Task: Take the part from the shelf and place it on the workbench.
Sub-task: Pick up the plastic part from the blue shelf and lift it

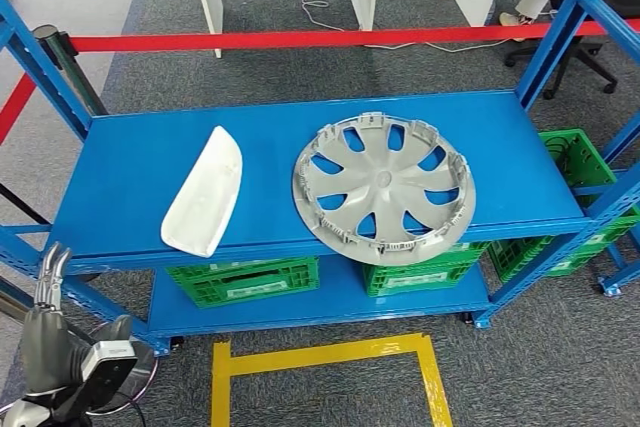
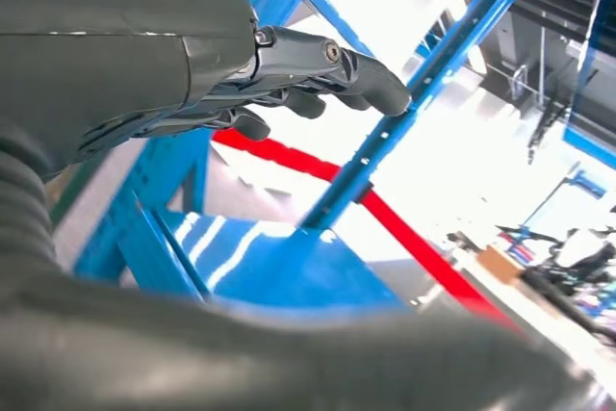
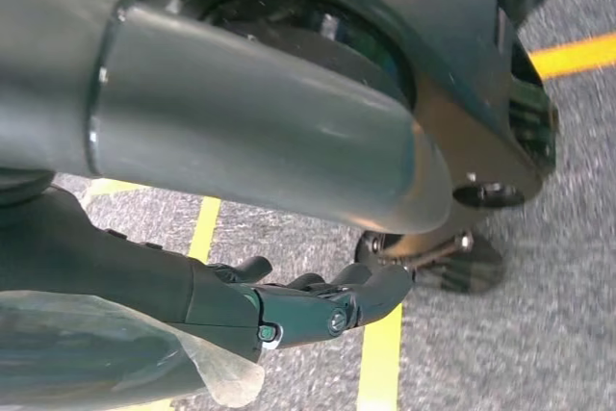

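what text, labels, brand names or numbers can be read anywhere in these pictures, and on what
None can be read.
Hubcap: no legible logo or lettering; its centre is plain.
White part: no markings visible.
Green crates under the blue shelf: white labels visible, too small to read.
Left wrist view background: too blurred and overexposed to read.

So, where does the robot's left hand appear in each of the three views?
Head view: the left hand is at the lower left, below the shelf's front edge, fingers pointing up, holding nothing.
Left wrist view: the same hand crosses the upper left, fingers apart.
Right wrist view: I cannot find it there.
Shared landmark: the red barrier tape, in the head and left wrist views.
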Robot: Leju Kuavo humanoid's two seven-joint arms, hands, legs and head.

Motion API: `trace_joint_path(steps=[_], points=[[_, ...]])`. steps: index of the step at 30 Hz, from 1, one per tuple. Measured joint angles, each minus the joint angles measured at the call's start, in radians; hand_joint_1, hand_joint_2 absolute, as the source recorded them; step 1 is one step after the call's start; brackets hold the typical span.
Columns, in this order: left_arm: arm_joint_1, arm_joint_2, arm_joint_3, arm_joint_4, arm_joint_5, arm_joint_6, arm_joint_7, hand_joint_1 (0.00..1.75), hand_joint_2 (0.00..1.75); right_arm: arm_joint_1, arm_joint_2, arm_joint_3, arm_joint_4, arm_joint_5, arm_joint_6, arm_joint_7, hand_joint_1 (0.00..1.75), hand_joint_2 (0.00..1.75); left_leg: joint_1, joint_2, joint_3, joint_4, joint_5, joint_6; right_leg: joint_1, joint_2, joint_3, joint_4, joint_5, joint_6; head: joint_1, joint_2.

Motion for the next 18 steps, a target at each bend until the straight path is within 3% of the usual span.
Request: trace_joint_path(steps=[7, 18], points=[[-0.058, 0.025, 0.025, 0.121, -0.107, -0.022, 0.057, 0.0, 1.75, -0.028, -0.008, 0.044, 0.054, 0.005, 0.083, -0.015, 0.0, 0.0, 0.0, 0.001, 0.0, 0.0, 0.0, 0.0, 0.0, 0.001, 0.009, 0.0, 0.0, 0.0, 0.0, 0.0], [-0.133, 0.063, 0.0, 0.21, -0.233, -0.082, 0.095, 0.0, 1.75, -0.059, -0.008, 0.077, 0.109, 0.009, 0.122, -0.022, 0.0, 0.0, 0.0, 0.001, 0.0, 0.0, 0.0, 0.0, 0.0, 0.002, 0.008, 0.0, 0.0, 0.0, 0.0, 0.0]])
